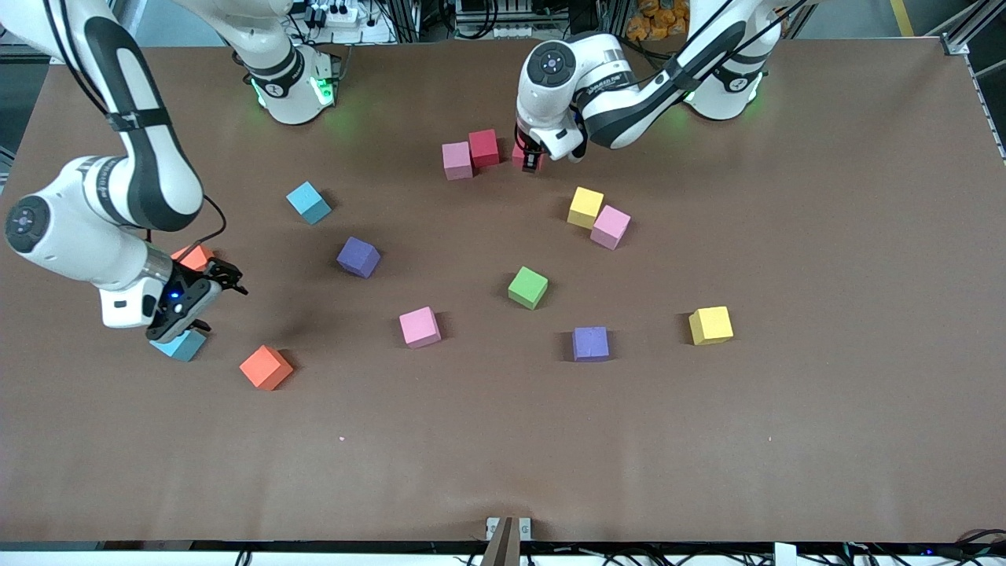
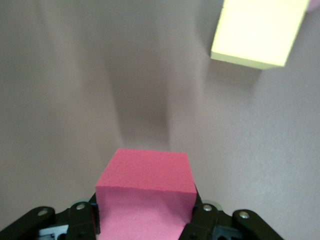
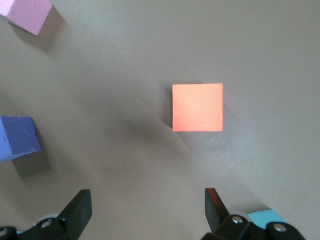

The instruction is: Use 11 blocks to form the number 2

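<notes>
Front view shows the brown counter [image 1: 786, 432] scattered with small matte foam cubes. The left gripper [image 1: 533, 159] sits low beside a dusty-pink foam cube [image 1: 457, 160] and a red foam cube [image 1: 484, 147], which touch in a short row, the start of the number 2; its fingers are clamped on a bright pink foam cube [image 1: 519, 156]. A small gap shows between this cube and the red one. If it is set down skewed or pushed in hard, it could shove the row out of line. Most loose cubes lie well apart nearer the camera, with plenty of open counter around them, and none is close to an edge. The right gripper [image 1: 206, 292] hangs over the right arm's end of the counter, above a light blue foam cube [image 1: 182, 345] and near an orange foam cube [image 1: 266, 367].

Left wrist view shows the bright pink cube [image 2: 145, 195] held squarely between the fingers [image 2: 204, 216], with a pale yellow foam cube [image 2: 257, 32] lying apart from it.

Right wrist view shows the right gripper's fingers [image 3: 214, 206] spread wide and empty, the orange cube [image 3: 197, 107] apart from them and not between them; a descent here would miss it.
</notes>
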Robot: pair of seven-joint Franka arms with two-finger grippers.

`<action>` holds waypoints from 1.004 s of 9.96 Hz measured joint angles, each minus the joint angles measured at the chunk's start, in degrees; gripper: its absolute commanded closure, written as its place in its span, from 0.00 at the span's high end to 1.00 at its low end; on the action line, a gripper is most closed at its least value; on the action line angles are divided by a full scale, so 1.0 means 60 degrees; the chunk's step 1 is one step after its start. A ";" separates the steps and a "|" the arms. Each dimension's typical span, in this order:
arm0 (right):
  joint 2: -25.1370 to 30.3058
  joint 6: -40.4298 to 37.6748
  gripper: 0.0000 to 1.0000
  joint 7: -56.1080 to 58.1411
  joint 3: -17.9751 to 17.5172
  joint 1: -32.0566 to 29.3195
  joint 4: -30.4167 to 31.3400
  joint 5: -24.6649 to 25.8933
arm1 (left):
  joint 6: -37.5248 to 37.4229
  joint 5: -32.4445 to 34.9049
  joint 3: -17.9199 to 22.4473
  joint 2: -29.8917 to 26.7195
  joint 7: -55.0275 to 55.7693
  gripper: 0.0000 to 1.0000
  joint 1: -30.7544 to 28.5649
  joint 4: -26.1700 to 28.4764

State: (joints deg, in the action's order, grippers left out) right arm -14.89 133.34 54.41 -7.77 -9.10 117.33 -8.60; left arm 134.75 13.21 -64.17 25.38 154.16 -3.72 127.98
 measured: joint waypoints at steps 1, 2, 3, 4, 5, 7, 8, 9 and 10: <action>-0.0134 0.0277 1.00 -0.0037 -0.0002 0.0041 0.0037 0.0104 | 0.0016 0.0000 0.0039 0.0003 0.0416 0.00 0.0003 0.0019; -0.0353 0.0676 1.00 -0.0039 0.0012 0.0033 0.0059 0.0153 | 0.0116 0.0000 0.0090 0.0014 0.0530 0.00 0.0008 0.0071; -0.0601 0.1144 1.00 -0.0037 0.0017 0.0028 0.0030 0.0238 | 0.0349 -0.0001 0.0111 0.0039 0.0621 0.00 0.0016 0.0181; -0.0826 0.1498 1.00 -0.0037 0.0009 0.0047 -0.0075 0.0361 | 0.0635 -0.0003 0.0116 0.0060 0.0689 0.00 0.0058 0.0371; -0.1089 0.1698 1.00 -0.0037 0.0003 0.0084 -0.0321 0.0404 | 0.0925 -0.0010 0.0125 0.0078 0.0752 0.00 0.0144 0.0570; -0.1743 0.1718 1.00 -0.0039 0.0003 0.0128 -0.1092 0.0491 | 0.1364 -0.0030 0.0258 0.0158 0.0883 0.00 0.0395 0.0737; -0.2003 0.1718 1.00 -0.0039 0.0008 0.0129 -0.1358 0.0559 | 0.1526 -0.0031 0.0618 0.0201 0.0917 0.00 0.0761 0.0735; -0.2166 0.1718 1.00 -0.0040 0.0017 0.0128 -0.1510 0.0648 | 0.1725 -0.0044 0.1175 0.0241 0.0960 0.00 0.1327 0.0731; -0.2251 0.1718 1.00 -0.0082 0.0042 0.0127 -0.1582 0.0710 | 0.1921 -0.0089 0.1838 0.0293 0.1005 0.00 0.2011 0.0719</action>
State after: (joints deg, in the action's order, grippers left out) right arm -28.39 143.64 53.92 -7.51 -8.34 107.84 -4.34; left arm 146.28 12.67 -53.14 27.14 160.19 8.34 132.29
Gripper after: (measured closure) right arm 0.000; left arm 0.379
